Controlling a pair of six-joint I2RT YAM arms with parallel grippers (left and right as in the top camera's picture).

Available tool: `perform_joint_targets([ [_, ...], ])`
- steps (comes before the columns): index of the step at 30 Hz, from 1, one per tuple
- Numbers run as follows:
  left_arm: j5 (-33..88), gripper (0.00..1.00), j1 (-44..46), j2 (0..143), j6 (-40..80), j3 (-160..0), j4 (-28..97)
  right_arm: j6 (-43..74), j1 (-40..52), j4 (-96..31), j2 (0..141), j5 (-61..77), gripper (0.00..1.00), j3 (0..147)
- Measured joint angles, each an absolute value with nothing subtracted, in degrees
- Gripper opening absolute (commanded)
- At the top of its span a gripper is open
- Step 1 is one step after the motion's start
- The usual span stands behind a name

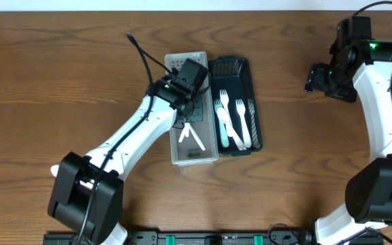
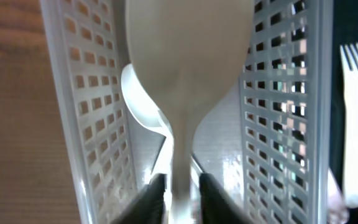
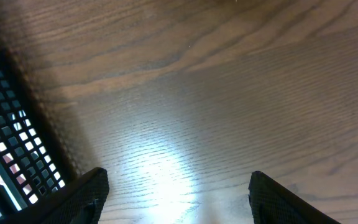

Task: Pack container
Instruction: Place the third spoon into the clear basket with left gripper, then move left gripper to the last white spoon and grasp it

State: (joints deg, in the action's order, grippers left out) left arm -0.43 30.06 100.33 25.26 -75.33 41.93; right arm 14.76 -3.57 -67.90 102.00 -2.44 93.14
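Spoon (image 2: 188, 74) between left fingers (image 2: 155, 200); container (image 2: 86, 124) beneath

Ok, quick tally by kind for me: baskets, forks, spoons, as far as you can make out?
Baskets: 2, a clear basket and a dark basket
Forks: 3 with tines showing, in the dark one; pale pieces under them can't be counted
Spoons: at least 2, upper spoon between the fingers of the left pincer, lower spoon in the clear basket
Total: 7 at least
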Motion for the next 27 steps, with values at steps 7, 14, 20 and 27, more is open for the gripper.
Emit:
perform_joint_targets([
  [7,-0.9,0.69,27.6,96.9,25.4,-75.3,42.7,14.8,-3.6,-67.9,102.0,-2.4,0.76,93.1],
  [14,-1.5,0.77,15.9,85.6,27.1,-75.4,48.7,14.4,-3.6,-67.8,102.0,-2.5,0.76,93.1],
  [20,-3.4,0.98,-1.3,79.5,35.0,-75.5,58.2,14.2,-3.6,-67.7,102.0,-2.6,0.76,93.1],
  [27,-2.4,0.98,-20.4,79.4,38.6,-73.4,60.3,14.0,-3.6,-67.5,102.0,-2.6,0.75,93.1],
])
